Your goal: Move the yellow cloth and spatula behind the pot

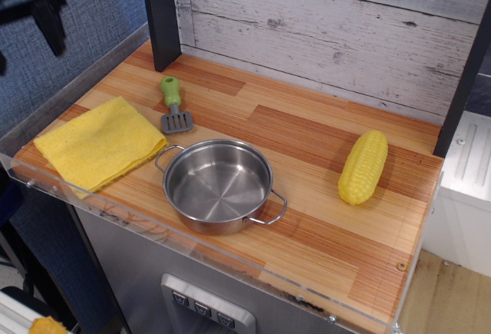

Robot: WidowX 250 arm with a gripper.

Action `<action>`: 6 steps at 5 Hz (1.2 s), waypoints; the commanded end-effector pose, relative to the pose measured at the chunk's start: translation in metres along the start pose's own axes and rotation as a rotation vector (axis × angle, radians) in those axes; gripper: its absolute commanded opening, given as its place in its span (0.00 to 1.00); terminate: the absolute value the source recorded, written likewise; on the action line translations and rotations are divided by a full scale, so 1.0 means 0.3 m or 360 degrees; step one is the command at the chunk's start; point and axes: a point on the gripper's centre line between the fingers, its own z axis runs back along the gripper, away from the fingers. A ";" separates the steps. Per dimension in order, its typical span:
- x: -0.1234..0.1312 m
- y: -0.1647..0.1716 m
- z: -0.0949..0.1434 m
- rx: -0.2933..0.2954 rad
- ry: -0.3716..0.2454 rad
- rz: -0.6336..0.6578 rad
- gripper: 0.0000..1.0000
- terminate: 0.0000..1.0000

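Observation:
The yellow cloth [100, 143] lies flat and folded at the front left of the wooden counter. The spatula [174, 104], with a green handle and a grey slotted blade, lies just behind and to the right of the cloth. The steel pot [219, 185] stands empty at the front middle, right of the cloth and in front of the spatula. My gripper [29, 56] hangs dark and blurred at the upper left, above and beyond the counter's left edge, well apart from the cloth. One finger [54, 23] shows plainly, a second only at the frame edge. It holds nothing.
A yellow corn cob [364, 167] lies at the right. A black post [159, 15] stands at the back left, another at the right [462, 81]. A grey plank wall [322, 27] backs the counter. A clear lip [153, 230] runs along the front edge.

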 end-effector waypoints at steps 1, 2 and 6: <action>-0.008 -0.028 -0.114 0.0029 -0.0089 0.0047 1.00 0.00; -0.012 -0.058 -0.209 0.0018 -0.0034 0.0034 1.00 0.00; 0.014 -0.207 -0.403 0.0031 -0.0008 -0.0094 1.00 0.00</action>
